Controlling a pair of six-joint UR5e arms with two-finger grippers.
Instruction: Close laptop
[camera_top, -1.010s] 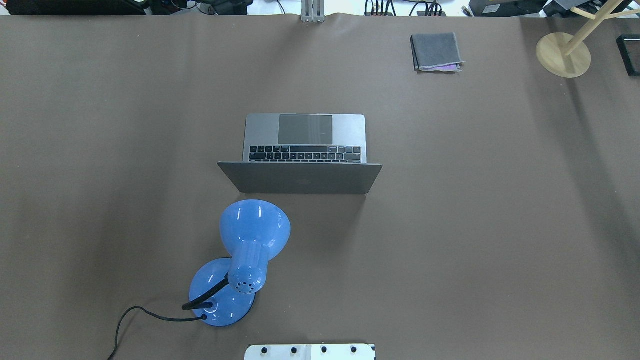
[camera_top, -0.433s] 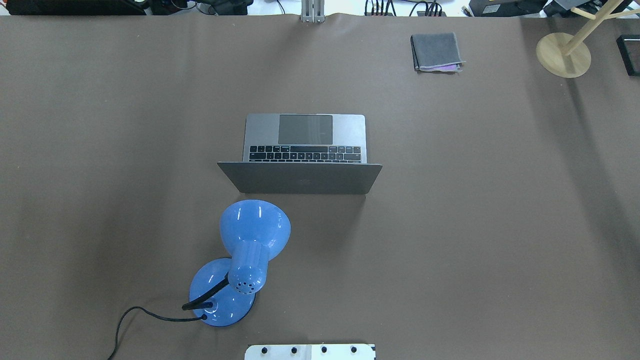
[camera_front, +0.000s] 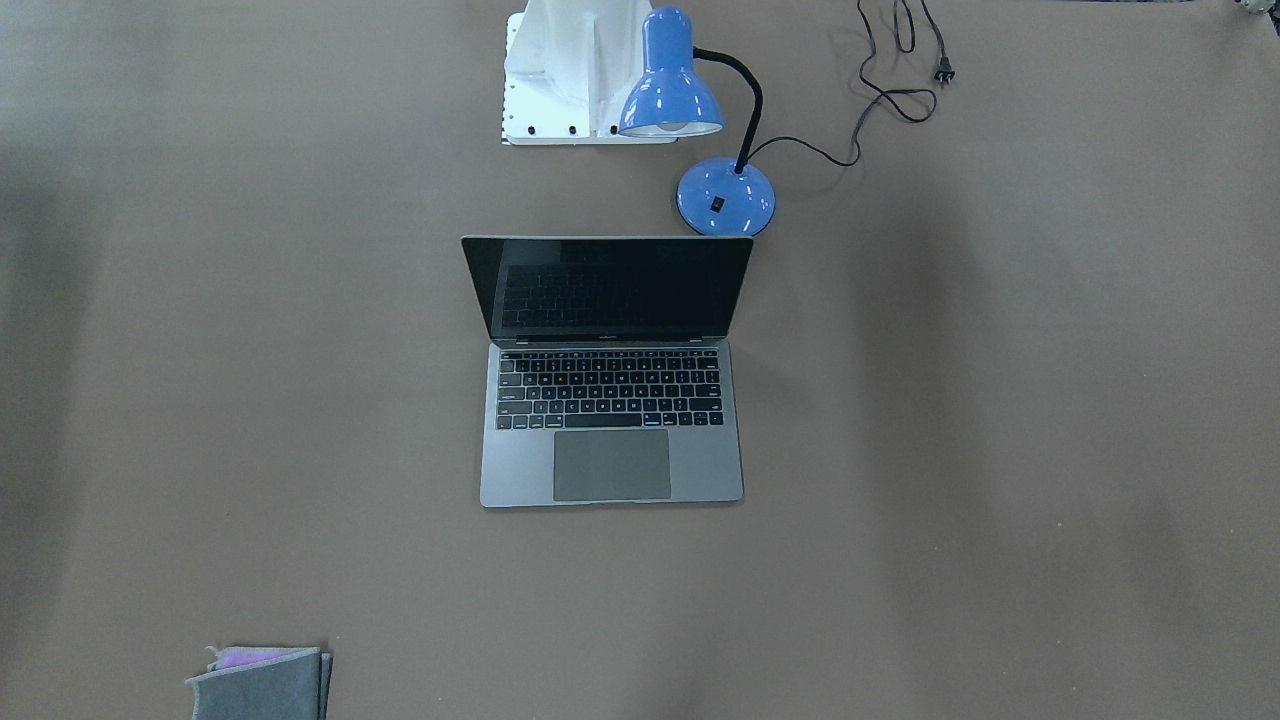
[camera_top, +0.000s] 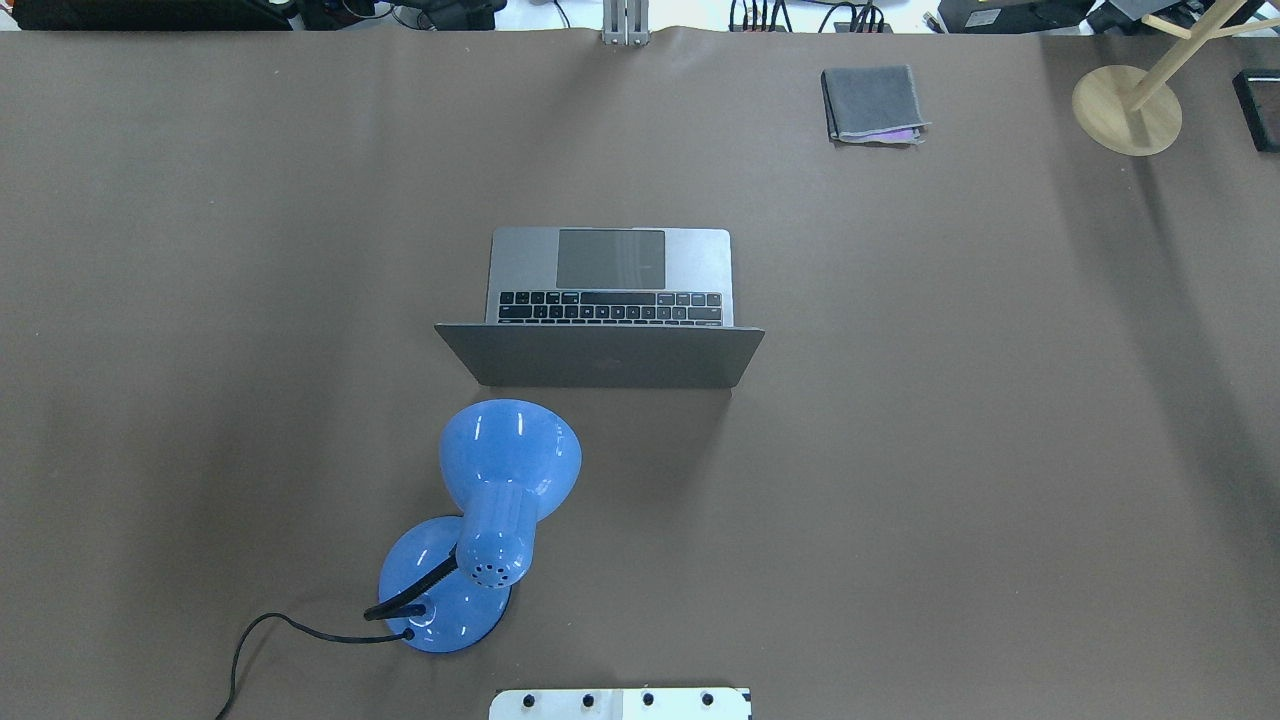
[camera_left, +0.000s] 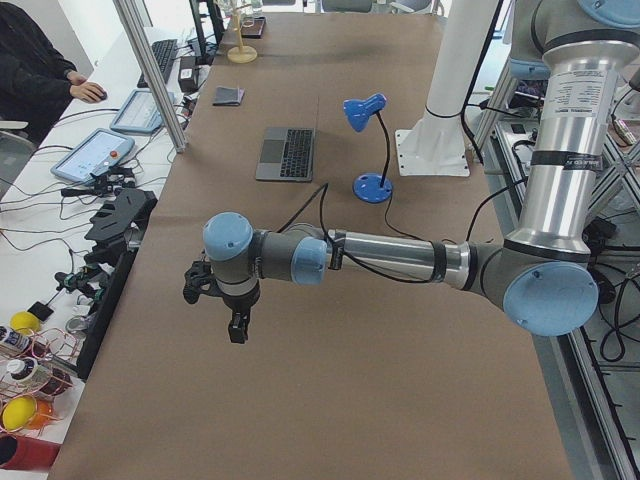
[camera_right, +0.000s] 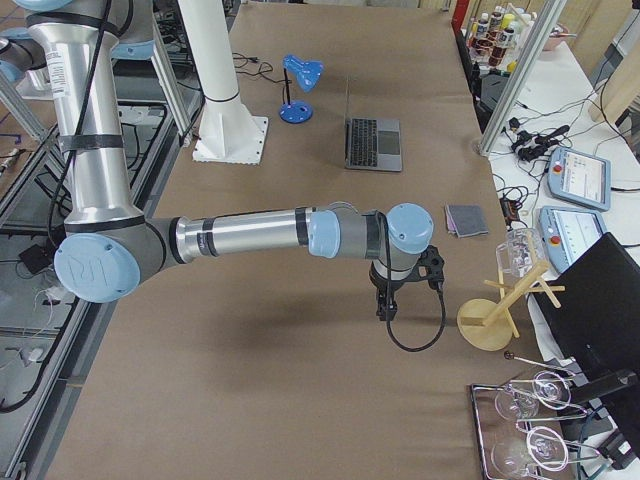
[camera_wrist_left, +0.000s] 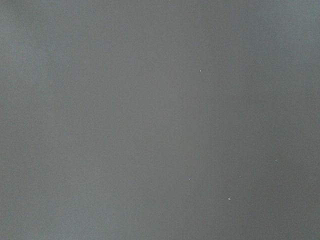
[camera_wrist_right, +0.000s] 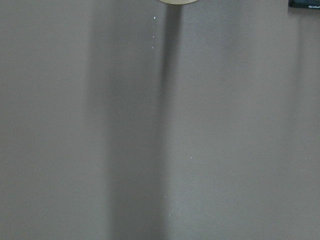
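The laptop (camera_top: 524, 264) stands open at the table's middle, also in the front view (camera_front: 517, 471). Its grey lid (camera_top: 600, 357) is raised, its back toward the robot, and the black screen (camera_front: 612, 288) faces away from the robot. It shows small in the left side view (camera_left: 287, 153) and the right side view (camera_right: 373, 142). My left gripper (camera_left: 238, 330) hangs over bare table far out on the robot's left end. My right gripper (camera_right: 385, 308) hangs over bare table far out on the right end. I cannot tell whether either is open or shut. The left wrist view shows only table; the right also shows the edge of the wooden stand's base and a dark object.
A blue desk lamp (camera_top: 505, 470) stands just behind the lid on the robot's side, its cord (camera_top: 250, 640) trailing left. A folded grey cloth (camera_top: 872, 103) lies at the far right. A wooden stand (camera_top: 1128, 108) is at the far right corner.
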